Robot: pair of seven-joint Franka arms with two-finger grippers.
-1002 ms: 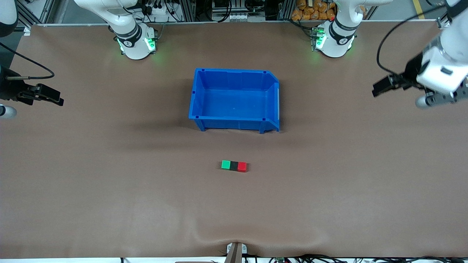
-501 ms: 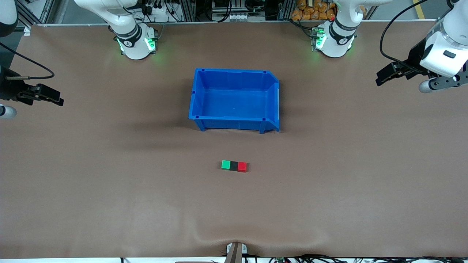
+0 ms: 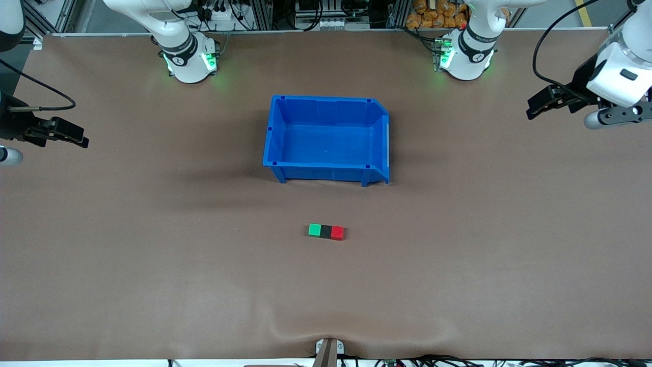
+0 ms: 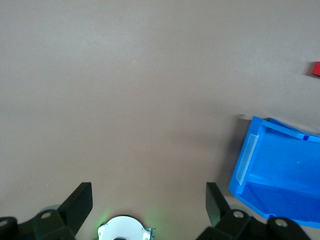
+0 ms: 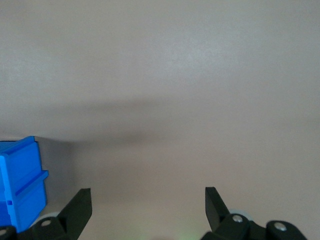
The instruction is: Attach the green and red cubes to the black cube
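Brown cloth covers the table (image 3: 153, 255). In the front view the green cube (image 3: 315, 230), black cube (image 3: 326, 231) and red cube (image 3: 337, 232) lie in one touching row, black in the middle, nearer the camera than the blue bin (image 3: 326, 138). The left gripper (image 3: 541, 103) hangs over the left arm's end of the table, the right gripper (image 3: 63, 133) over the right arm's end.

From the left wrist, the left gripper (image 4: 149, 205) has its fingers (image 4: 80, 202) spread wide, holding nothing; the bin (image 4: 280, 170) and red cube (image 4: 315, 69) show.

From the right wrist, the right gripper (image 5: 148, 206) fingers (image 5: 80, 206) are likewise spread, touching nothing, the bin (image 5: 20, 180) at the edge.
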